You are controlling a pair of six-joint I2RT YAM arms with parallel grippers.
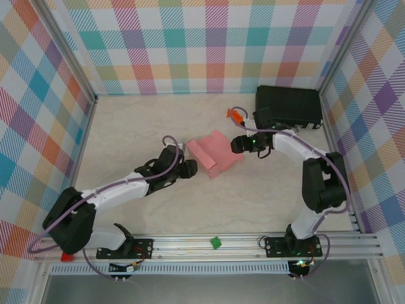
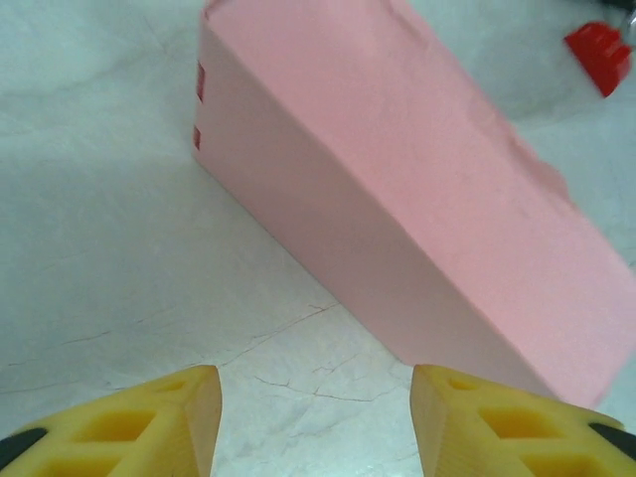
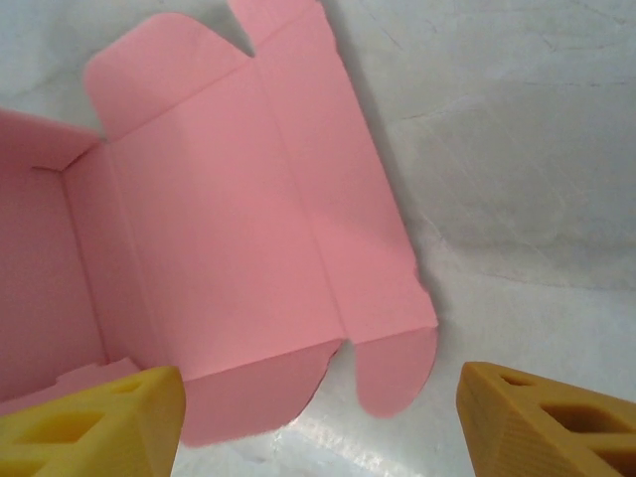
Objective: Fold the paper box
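Note:
The paper box is a pink card box in the middle of the table, partly formed. In the left wrist view its long side wall and top panel run diagonally ahead of my left gripper, whose yellow fingers stand open over bare table, just short of the box. In the right wrist view the box lid lies open and flat, with rounded flaps at its ends. My right gripper is open at the lid's edge, with one flap lying between its fingers. From above, the left gripper and right gripper flank the box.
A black hard case sits at the back right. A small orange bit lies beside it, and a red bit shows past the box. A green bit rests on the front rail. Plaid walls enclose three sides.

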